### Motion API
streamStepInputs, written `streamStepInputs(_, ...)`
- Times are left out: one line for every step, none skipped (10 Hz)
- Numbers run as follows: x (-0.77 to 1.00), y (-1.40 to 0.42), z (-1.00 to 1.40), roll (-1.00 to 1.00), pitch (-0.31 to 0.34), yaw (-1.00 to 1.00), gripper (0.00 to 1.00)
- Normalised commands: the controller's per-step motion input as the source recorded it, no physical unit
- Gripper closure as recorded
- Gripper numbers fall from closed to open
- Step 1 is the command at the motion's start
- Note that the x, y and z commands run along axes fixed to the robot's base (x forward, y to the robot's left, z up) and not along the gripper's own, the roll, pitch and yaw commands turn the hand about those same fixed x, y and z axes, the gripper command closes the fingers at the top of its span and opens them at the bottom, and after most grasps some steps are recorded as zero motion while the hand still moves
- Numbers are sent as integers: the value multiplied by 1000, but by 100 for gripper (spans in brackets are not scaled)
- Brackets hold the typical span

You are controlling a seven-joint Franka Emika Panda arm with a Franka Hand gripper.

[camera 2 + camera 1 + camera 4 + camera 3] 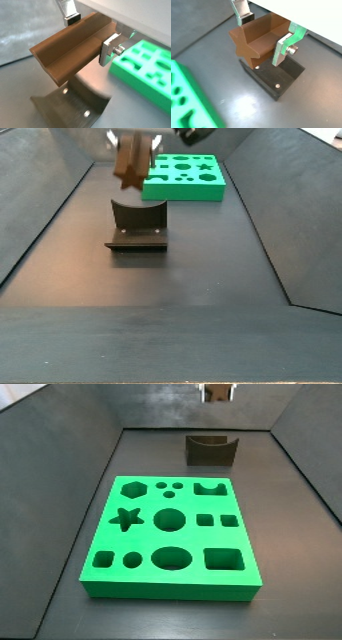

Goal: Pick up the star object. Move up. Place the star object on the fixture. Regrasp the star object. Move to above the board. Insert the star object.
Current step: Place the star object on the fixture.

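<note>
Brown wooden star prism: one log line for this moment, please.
gripper: shut on brown wooden star prism | position: above dark notched fixture, not seated | green board: star hole empty

The end effector (264,34) grips the star object (254,39) between its fingers, above the fixture (274,75).

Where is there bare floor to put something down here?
Bare floor lies between the fixture and the board, and widely on the fixture's far side. It is crowded above the fixture, where the gripper holds the star object.
</note>
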Motion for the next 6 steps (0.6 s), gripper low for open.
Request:
streamStepInputs(21,36,184,-1000,80,-47,100)
streamStepInputs(38,35,60,-1000,84,-55,100)
streamStepInputs(68,41,7,-1000,104,-85,100)
streamStepInputs(72,46,4,-923,113,-91,100)
streamStepInputs(81,45,-16,-693,95,-99,100)
streamStepInputs(78,45,-14,-521,81,-104,100)
